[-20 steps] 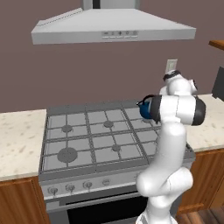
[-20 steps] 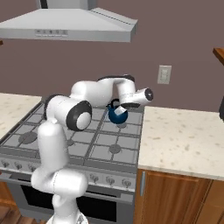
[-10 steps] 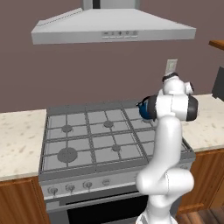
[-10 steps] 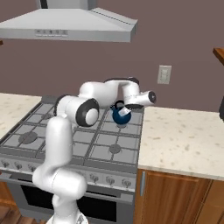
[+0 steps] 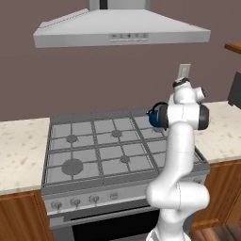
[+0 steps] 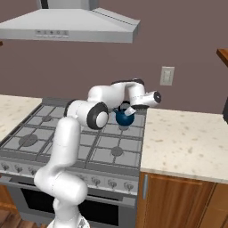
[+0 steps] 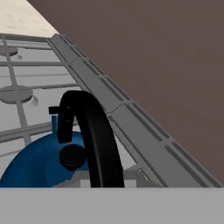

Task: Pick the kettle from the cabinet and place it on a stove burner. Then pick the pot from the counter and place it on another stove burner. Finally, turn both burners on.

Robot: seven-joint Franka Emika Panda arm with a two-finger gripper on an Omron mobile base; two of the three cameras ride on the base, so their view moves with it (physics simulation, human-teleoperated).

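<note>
My gripper (image 6: 128,112) is closed on the kettle (image 6: 122,117) at the stove's (image 5: 94,155) far right burner, under the hood (image 5: 120,29), the beige counter (image 6: 187,144) alongside.

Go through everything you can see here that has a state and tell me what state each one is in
kettle: upright on the stove's back right grate, lid on.
end effector: shut on the kettle's black handle.
stove: no flame on any burner visible.
oven door: closed.
</note>
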